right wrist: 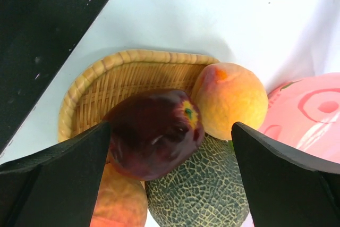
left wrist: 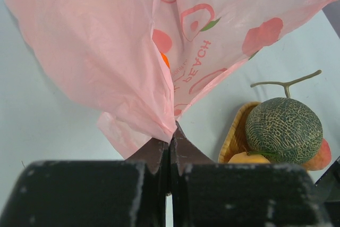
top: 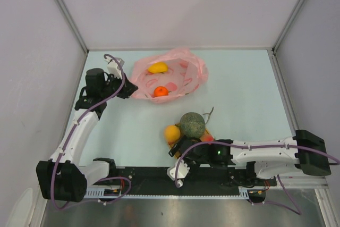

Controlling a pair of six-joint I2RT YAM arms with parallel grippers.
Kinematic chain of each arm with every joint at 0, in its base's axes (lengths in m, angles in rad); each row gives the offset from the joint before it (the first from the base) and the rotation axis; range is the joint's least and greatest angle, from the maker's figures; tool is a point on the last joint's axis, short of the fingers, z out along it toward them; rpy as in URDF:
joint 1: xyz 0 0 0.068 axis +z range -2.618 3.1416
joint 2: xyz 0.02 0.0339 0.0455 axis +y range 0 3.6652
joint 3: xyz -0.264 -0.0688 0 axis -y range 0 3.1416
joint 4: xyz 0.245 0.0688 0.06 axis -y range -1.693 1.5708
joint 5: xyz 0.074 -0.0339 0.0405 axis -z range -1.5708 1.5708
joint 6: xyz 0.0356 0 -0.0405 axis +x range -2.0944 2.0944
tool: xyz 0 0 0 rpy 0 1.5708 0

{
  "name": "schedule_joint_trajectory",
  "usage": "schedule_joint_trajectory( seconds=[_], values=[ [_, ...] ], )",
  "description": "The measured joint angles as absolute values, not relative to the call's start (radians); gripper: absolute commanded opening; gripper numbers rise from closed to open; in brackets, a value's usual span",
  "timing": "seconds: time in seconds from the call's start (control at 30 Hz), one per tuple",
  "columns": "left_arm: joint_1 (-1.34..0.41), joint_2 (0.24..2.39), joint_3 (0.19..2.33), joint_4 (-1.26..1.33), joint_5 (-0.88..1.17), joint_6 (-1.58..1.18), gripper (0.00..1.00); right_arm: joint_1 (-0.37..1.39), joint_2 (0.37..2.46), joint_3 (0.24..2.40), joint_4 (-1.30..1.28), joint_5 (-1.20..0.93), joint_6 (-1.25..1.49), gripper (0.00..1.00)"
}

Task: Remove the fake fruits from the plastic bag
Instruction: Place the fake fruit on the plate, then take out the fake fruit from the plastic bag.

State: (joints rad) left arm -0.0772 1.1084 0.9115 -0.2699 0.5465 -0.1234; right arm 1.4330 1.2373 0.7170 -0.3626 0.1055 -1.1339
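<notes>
The pink plastic bag [top: 169, 73] lies at the back of the table, with a yellow fruit [top: 158, 68] and an orange [top: 160, 91] showing inside. My left gripper [top: 127, 90] is shut on the bag's left edge; in the left wrist view the pads pinch pink film [left wrist: 172, 130]. The netted melon [top: 192, 125] sits on the woven tray with an orange-yellow fruit [top: 172, 133]. My right gripper [top: 180, 149] is open at this pile. In the right wrist view [right wrist: 170, 152] a dark red apple [right wrist: 154, 131] lies between the open fingers, against the left one, on the melon [right wrist: 202, 195] beside a peach [right wrist: 231, 104].
The woven tray [right wrist: 106, 83] holds the pile; it also shows in the left wrist view [left wrist: 236, 134] with the melon [left wrist: 284, 130]. Another peach [right wrist: 114, 200] lies below the apple. The bag [right wrist: 308, 110] is just beyond the pile. White walls enclose the table.
</notes>
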Motion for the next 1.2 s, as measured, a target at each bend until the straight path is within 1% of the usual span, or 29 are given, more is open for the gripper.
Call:
schedule_joint_trajectory(
  seconds=[0.37, 0.5, 0.6, 0.7, 0.83, 0.93, 0.97, 1.07, 1.13, 1.2],
  values=[
    [-0.078, 1.107, 0.897, -0.259, 0.546, -0.124, 0.00, 1.438, 1.201, 0.717, -0.382, 0.105, -1.114, 1.00],
    [-0.078, 1.107, 0.894, -0.259, 0.546, -0.124, 0.00, 1.430, 1.176, 0.721, -0.381, 0.088, -1.061, 1.00],
    [-0.078, 1.105, 0.894, -0.261, 0.545, -0.123, 0.00, 1.405, 1.153, 0.773, -0.383, 0.052, -0.980, 1.00],
    [-0.078, 1.090, 0.894, -0.275, 0.546, -0.122, 0.00, 1.344, 1.163, 0.902, -0.325, 0.044, -0.842, 1.00],
    [-0.080, 1.081, 0.899, -0.319, 0.566, -0.117, 0.00, 1.179, 1.214, 1.040, -0.148, 0.052, -0.684, 0.99],
    [-0.083, 1.089, 0.909, -0.375, 0.585, -0.111, 0.00, 1.057, 1.285, 1.087, -0.035, 0.062, -0.596, 0.93],
    [-0.083, 1.090, 0.912, -0.391, 0.588, -0.107, 0.00, 1.025, 1.311, 1.092, -0.016, 0.061, -0.573, 0.89],
    [-0.085, 1.090, 0.919, -0.436, 0.594, -0.095, 0.00, 0.967, 1.403, 1.124, -0.008, 0.043, -0.500, 0.84],
    [-0.085, 1.090, 0.931, -0.472, 0.604, -0.075, 0.00, 0.937, 1.483, 1.168, -0.001, 0.036, -0.453, 0.84],
    [-0.085, 1.090, 0.944, -0.498, 0.611, -0.058, 0.00, 0.912, 1.567, 1.214, 0.012, 0.030, -0.411, 0.86]
  ],
)
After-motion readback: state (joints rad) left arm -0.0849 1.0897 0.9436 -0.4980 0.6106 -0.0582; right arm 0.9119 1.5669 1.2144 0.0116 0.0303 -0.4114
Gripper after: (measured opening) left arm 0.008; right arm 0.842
